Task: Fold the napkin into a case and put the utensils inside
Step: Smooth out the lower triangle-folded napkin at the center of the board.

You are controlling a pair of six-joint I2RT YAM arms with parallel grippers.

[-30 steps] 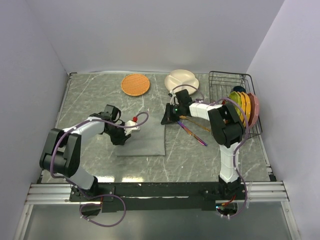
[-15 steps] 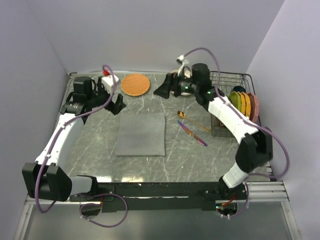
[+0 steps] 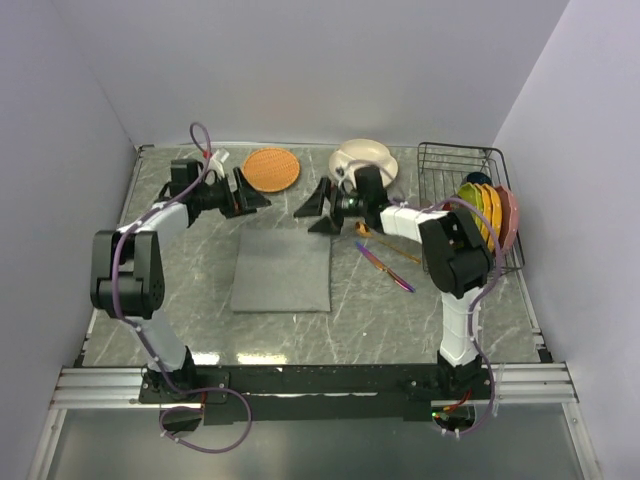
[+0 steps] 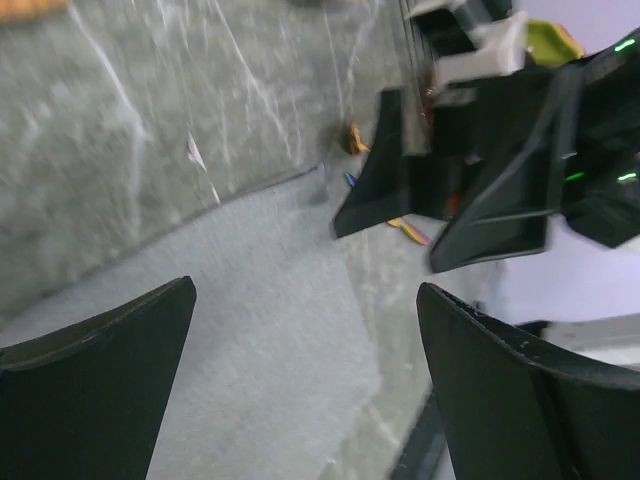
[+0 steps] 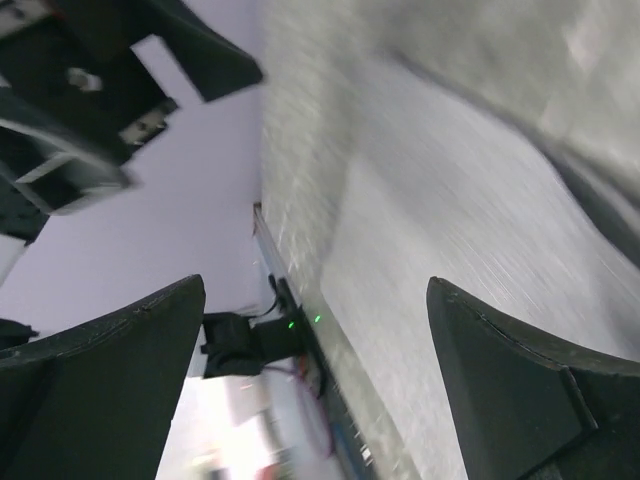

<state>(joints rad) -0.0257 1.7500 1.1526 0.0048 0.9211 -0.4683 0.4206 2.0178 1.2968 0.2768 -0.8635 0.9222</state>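
Observation:
The grey napkin (image 3: pixel 282 268) lies flat as a rectangle in the middle of the table. My left gripper (image 3: pixel 252 193) hovers open just beyond its far left corner. Facing it, my right gripper (image 3: pixel 312 210) is open beyond the far right corner. Neither holds anything. The gold spoon (image 3: pixel 385 243) and the purple knife (image 3: pixel 386 268) lie right of the napkin. In the left wrist view the napkin (image 4: pixel 230 330) spreads below my open left gripper (image 4: pixel 305 380), with the right gripper (image 4: pixel 470 170) opposite. The right wrist view shows the napkin (image 5: pixel 470 230) beyond my open right gripper (image 5: pixel 315 390).
A round orange woven mat (image 3: pixel 271 168) and a white dish (image 3: pixel 365 158) sit at the back. A wire rack (image 3: pixel 450 160) with several coloured plates (image 3: pixel 488 215) stands at the right. Purple walls close in the table.
Both grippers have opened wide since a second ago. Both arms left the napkin's sides, swung to the back, and now point at each other above the napkin's far edge.

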